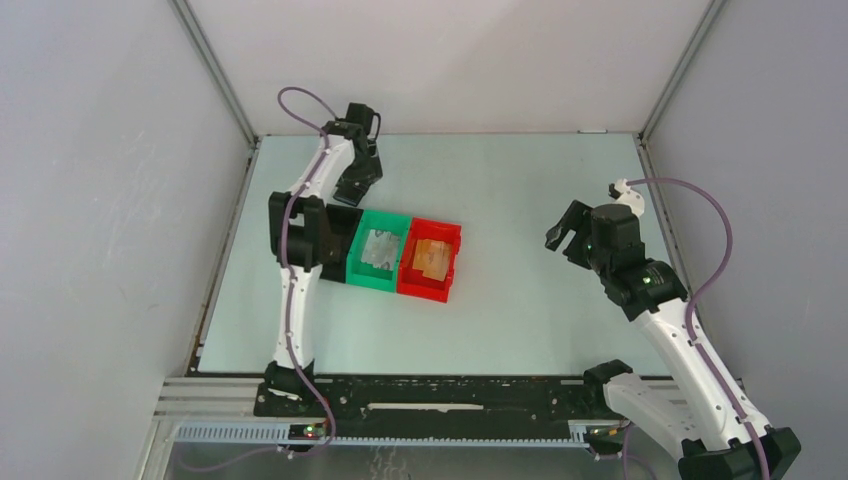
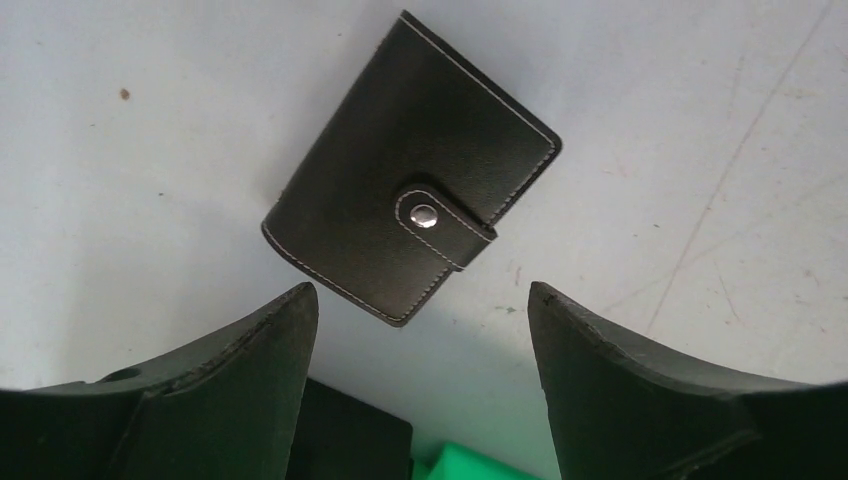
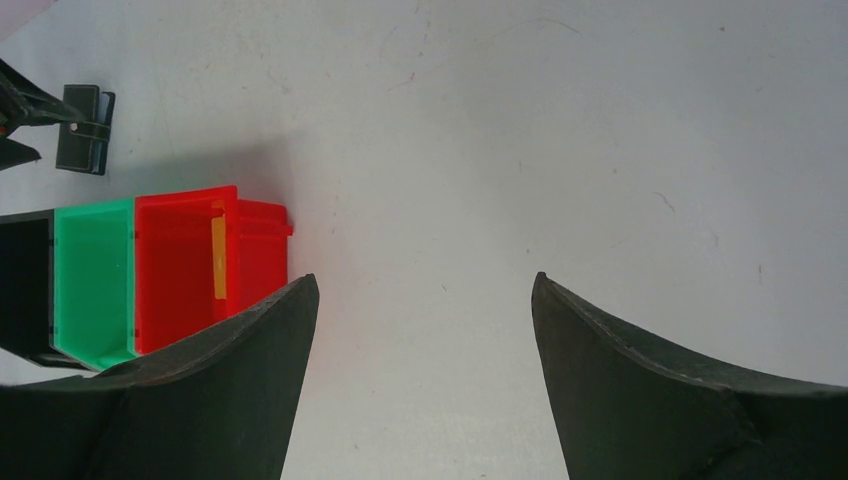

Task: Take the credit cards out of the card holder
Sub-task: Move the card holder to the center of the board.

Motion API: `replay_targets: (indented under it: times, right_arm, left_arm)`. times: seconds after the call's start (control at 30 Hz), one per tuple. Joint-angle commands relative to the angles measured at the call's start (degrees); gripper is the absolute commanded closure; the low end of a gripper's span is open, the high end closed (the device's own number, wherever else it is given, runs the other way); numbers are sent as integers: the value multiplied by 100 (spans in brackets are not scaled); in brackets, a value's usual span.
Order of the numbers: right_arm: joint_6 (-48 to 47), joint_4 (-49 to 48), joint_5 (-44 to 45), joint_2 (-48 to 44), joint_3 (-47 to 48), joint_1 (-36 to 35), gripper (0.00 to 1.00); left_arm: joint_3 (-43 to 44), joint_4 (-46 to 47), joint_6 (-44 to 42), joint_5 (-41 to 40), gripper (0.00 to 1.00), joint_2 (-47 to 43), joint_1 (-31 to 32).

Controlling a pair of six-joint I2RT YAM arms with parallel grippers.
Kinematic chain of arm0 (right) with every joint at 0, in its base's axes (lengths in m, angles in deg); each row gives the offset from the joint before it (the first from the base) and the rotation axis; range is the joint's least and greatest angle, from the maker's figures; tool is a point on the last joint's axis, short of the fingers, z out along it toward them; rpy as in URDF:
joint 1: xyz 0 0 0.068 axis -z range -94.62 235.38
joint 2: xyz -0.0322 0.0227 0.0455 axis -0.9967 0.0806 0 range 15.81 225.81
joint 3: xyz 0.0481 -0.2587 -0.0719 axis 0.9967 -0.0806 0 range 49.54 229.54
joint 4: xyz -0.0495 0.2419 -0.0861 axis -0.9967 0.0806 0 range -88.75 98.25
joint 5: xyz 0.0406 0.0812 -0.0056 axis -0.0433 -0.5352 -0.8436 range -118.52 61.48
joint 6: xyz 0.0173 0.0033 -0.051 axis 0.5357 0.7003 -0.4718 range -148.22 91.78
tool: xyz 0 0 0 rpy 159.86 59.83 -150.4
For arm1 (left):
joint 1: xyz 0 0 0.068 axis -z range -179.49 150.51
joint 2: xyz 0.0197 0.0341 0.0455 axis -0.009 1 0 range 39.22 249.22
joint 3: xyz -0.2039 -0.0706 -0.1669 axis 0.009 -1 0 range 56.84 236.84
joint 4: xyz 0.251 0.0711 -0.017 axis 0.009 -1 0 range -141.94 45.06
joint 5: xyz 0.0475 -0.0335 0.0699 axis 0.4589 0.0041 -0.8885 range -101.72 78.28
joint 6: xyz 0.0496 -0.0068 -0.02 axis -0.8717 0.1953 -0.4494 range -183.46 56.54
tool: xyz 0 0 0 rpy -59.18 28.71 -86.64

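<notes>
The card holder [image 2: 410, 170] is a small black wallet with white stitching. It lies flat on the table, folded shut with its snap tab fastened. My left gripper [image 2: 423, 290] is open and hovers just above and in front of it, touching nothing. In the top view the left gripper [image 1: 354, 190] hides the wallet. The right wrist view shows the wallet [image 3: 83, 128] far left. No credit cards show outside the wallet. My right gripper [image 1: 562, 236] is open and empty over the right side of the table [image 3: 560, 150].
A row of three bins stands left of centre: black bin [image 1: 336, 240], green bin [image 1: 378, 250] with a shiny grey thing in it, red bin [image 1: 430, 260] with an orange thing in it. The enclosure's walls ring the table.
</notes>
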Motion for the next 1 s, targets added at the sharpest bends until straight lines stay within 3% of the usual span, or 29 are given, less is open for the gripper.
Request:
replay_targets:
  times: [0.0,0.17,0.33,0.57,0.7,0.8,0.97]
  right_arm:
    - [93,74,182,-64,188,-46,13]
    - [128,4,137,-30,182,-55,13]
    - [188,-19,94,16,189,-80,13]
    - [243,-54,75,4,189,-117,14]
    - [263,-29,109,-14,189,-127,14]
    - [262,-7,142,-8,184,-131,14]
    - [285,-53,118,34,186,-127,14]
  left_arm:
    - [255,-93,3,-314,18,57,-33]
    - [256,-185,-477,-342,17,181,3]
    - [240,-240,-1055,-978,15,328,159]
    - [531,-359,-971,-934,21,594,186]
    - [898,-606,-844,-820,33,849,156]
    - [711,-477,-739,-583,46,766,57]
    - [640,-448,-764,-376,73,729,28]
